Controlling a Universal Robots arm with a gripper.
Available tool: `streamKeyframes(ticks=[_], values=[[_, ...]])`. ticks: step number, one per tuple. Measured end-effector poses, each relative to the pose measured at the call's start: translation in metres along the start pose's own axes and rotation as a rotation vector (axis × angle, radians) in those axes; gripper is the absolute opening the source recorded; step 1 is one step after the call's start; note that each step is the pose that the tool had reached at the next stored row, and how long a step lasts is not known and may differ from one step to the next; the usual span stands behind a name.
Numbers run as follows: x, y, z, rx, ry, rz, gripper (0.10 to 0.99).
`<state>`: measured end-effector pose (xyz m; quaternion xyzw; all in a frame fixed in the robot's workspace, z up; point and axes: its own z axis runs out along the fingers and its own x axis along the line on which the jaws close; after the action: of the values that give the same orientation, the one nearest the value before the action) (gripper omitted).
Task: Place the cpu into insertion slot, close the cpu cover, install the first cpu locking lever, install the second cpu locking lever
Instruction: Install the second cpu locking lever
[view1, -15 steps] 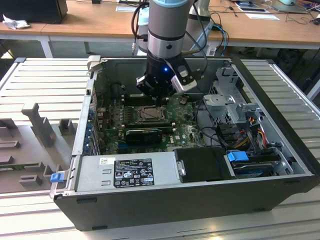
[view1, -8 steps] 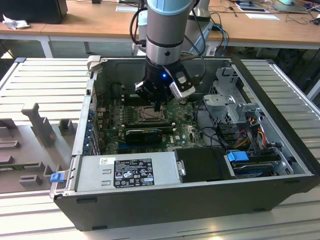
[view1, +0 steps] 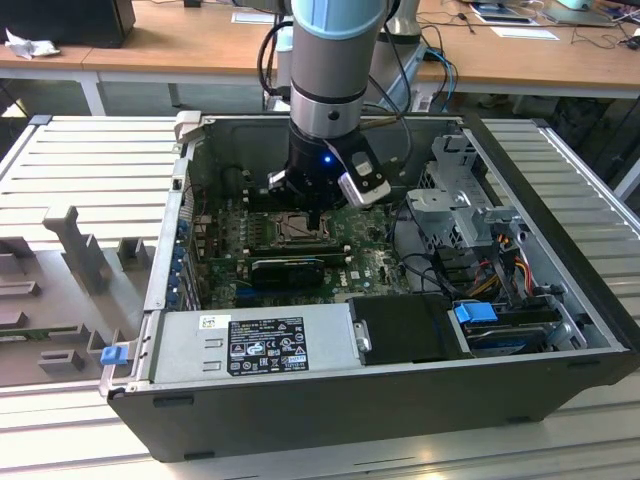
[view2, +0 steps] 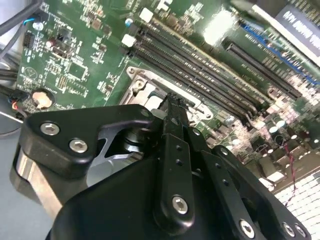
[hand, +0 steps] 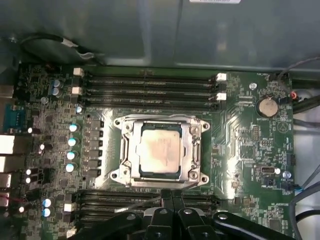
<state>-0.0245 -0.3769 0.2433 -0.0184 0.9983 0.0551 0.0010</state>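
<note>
The cpu (hand: 159, 152), a pale silver square, lies flat in the insertion slot (hand: 161, 181) on the green motherboard. Around it lies the cpu cover (hand: 129, 150), a grey metal frame that looks flat over the chip's edges. In the first wrist view my gripper (hand: 168, 194) has its black fingers pressed together, tips at the socket's edge. A thin metal rod (hand: 137, 205) runs slantwise from the tips over the memory slots. The exterior view has the gripper (view1: 315, 215) low inside the case, just over the socket (view1: 293, 229). One finger (view2: 172, 112) hides part of the frame (view2: 145, 82).
The open computer case (view1: 560, 190) walls in the board. Long black memory slots (hand: 150, 82) flank the socket on two sides. A row of capacitors (hand: 72, 142), a black ribbed heatsink (view1: 290, 270), the power supply (view1: 250, 345), a drive cage (view1: 460, 200) and loose cables (view1: 500, 260) stand nearby.
</note>
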Motion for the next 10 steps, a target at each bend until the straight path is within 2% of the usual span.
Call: streamKeyframes(ticks=[2,5,10], values=[[0.0072,-0.0029,0.0021,0.000,0.0000,0.000,0.106],[0.0279,-0.0028,0.0063,-0.002,0.0000,0.000,0.106],[0.0302,-0.0038,0.0159,-0.002,-0.0001,0.000,0.106]])
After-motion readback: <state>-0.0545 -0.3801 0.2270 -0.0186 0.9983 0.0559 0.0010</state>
